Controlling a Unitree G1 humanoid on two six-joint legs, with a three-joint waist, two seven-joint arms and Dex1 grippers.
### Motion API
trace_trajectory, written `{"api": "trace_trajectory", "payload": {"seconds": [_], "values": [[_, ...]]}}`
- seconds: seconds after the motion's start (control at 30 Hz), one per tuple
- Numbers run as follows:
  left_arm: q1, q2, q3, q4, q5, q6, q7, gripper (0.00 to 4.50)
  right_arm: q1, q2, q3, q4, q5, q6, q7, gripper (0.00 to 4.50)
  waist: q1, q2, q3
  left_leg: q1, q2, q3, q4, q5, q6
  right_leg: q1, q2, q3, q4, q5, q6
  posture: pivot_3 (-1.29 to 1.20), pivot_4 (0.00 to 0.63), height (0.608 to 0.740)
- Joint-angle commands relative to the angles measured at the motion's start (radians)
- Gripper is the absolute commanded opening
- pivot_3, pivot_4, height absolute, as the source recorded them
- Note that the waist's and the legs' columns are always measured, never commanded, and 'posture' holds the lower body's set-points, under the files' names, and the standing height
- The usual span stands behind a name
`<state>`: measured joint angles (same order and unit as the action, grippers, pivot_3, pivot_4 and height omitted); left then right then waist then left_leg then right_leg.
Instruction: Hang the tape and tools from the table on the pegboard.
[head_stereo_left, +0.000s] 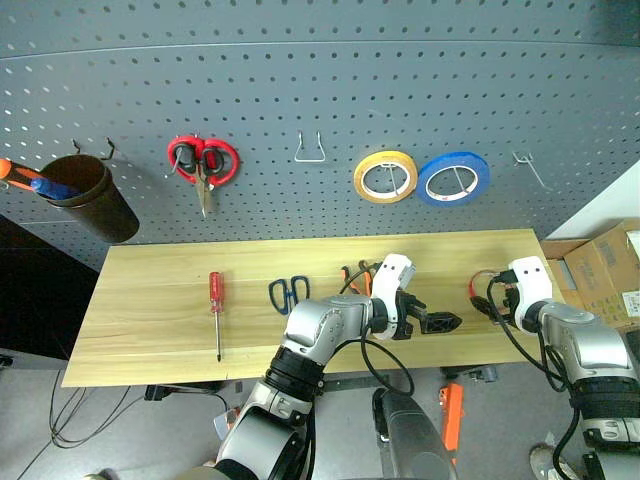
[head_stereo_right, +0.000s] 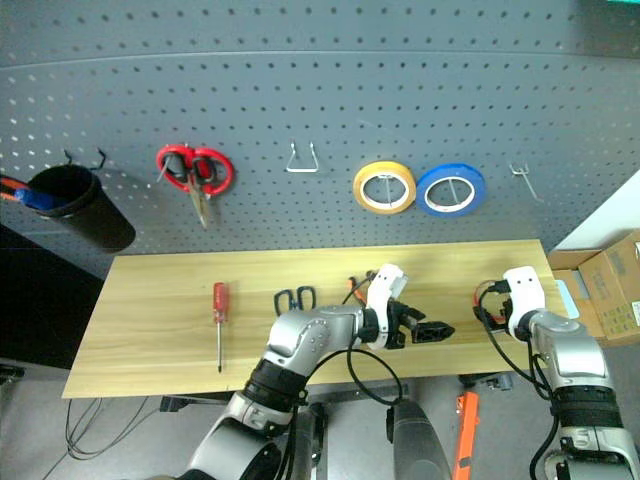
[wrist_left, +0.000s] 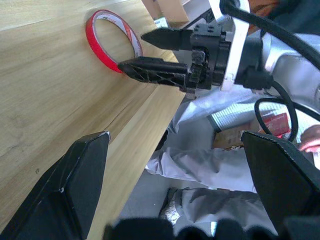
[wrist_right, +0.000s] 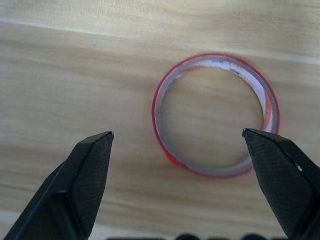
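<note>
A dark grey perforated pegboard (head_stereo_left: 300, 90) stands behind a long light wooden table (head_stereo_left: 150, 310). Head view: a slim red-handled screwdriver (head_stereo_left: 216, 305), dark-blue-handled scissors (head_stereo_left: 288, 293) and orange-and-black pliers (head_stereo_left: 355, 275) lie on the table; the left gripper (head_stereo_left: 445, 322) is spread wide mid-table. Left wrist view: the right gripper (wrist_left: 131, 50), fingers apart, is beside the thin red tape ring (wrist_left: 112, 40). Right wrist view: the tape lies flat on the wood between wide-open fingers (wrist_right: 85, 175).
</note>
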<state>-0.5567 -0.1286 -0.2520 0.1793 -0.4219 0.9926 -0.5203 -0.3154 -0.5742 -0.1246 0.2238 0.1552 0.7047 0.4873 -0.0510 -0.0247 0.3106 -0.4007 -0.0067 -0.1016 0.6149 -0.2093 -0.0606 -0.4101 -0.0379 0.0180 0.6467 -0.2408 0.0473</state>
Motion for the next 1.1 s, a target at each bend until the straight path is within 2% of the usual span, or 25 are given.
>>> {"api": "trace_trajectory", "payload": {"seconds": [0.03, 0.43, 0.63, 0.73, 1.1], "values": [[-0.014, -0.019, -0.002, -0.007, -0.006, -0.015, -0.005, 4.49, -0.027, -0.016, 0.019, 0.019, -0.002, -0.034, 0.042, 4.5, -0.001, 0.0, 0.003, 0.0, 0.0, 0.0, 0.0, 0.0, 0.0, 0.0, 0.0, 0.0, 0.0, 0.0, 0.0, -0.03, 0.356, 0.74], [0.006, -0.016, -0.001, -0.039, -0.007, 0.002, 0.02, 4.49, -0.096, -0.019, 0.074, 0.23, -0.024, -0.125, 0.14, 4.5, 0.002, 0.0, 0.011, 0.0, 0.0, 0.0, 0.0, 0.0, 0.0, 0.0, 0.0, 0.0, 0.0, 0.0, 0.001, 0.01, 0.359, 0.74], [0.012, -0.01, 0.0, -0.056, -0.01, 0.012, 0.031, 4.49, -0.122, -0.005, 0.062, 0.325, -0.01, -0.119, 0.164, 4.5, 0.003, -0.002, 0.012, 0.0, 0.0, 0.0, 0.0, 0.0, -0.001, 0.0, 0.0, 0.0, 0.0, 0.0, 0.001, 0.02, 0.359, 0.74], [0.016, -0.009, -0.002, -0.064, -0.01, 0.016, 0.034, 4.5, -0.129, 0.001, 0.049, 0.335, 0.011, -0.085, 0.179, 3.9, 0.004, -0.004, 0.013, 0.0, 0.0, 0.0, 0.0, 0.0, -0.001, 0.0, 0.0, 0.0, 0.0, 0.0, 0.002, 0.02, 0.355, 0.74], [0.006, -0.013, -0.001, -0.057, -0.008, 0.007, 0.035, 4.5, -0.119, 0.0, 0.046, 0.315, 0.01, -0.088, 0.183, 0.21, 0.01, -0.004, 0.013, 0.0, 0.0, 0.0, 0.0, 0.0, -0.001, 0.0, 0.0, 0.0, 0.0, 0.0, 0.002, 0.02, 0.345, 0.74]]}}
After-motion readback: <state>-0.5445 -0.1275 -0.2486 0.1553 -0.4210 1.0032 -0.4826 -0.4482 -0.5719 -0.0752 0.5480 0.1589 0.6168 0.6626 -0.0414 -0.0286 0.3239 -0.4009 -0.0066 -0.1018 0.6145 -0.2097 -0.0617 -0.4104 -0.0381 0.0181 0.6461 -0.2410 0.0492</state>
